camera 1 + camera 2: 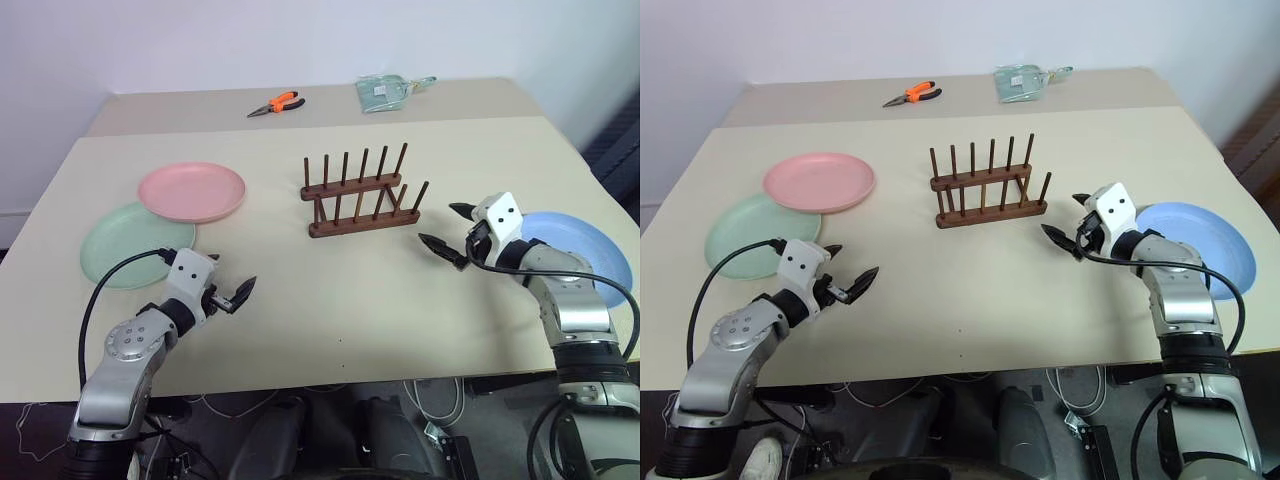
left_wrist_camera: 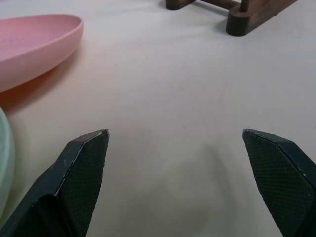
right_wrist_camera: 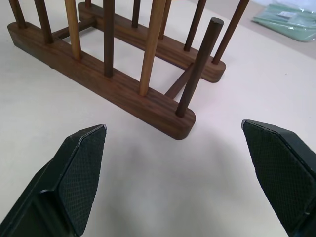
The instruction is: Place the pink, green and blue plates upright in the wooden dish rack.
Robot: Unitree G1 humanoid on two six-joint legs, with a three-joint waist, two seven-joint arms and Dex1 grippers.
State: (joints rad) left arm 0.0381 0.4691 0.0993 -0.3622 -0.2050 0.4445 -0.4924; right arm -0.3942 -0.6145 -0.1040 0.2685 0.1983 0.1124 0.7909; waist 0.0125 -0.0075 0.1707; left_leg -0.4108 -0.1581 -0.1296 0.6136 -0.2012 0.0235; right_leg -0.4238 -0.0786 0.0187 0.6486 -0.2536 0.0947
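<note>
Plates are all flat on the table [image 1: 330, 300]: pink plate [image 1: 191, 191] at about 10 o'clock, overlapping the green plate [image 1: 125, 245] just below it, blue plate [image 1: 585, 250] out at 3 o'clock. Wooden dish rack [image 1: 362, 195] sits empty near the center. Left gripper [image 1: 225, 292] and right gripper [image 1: 447, 231] both hover with jaws spread wide, holding nothing.

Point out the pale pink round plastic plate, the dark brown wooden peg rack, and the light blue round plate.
pale pink round plastic plate [image 1: 191, 190], left eye view, middle of its flat face.
dark brown wooden peg rack [image 1: 362, 226], left eye view, near base rail.
light blue round plate [image 1: 1196, 240], right eye view, bare inner face beside the right arm.
</note>
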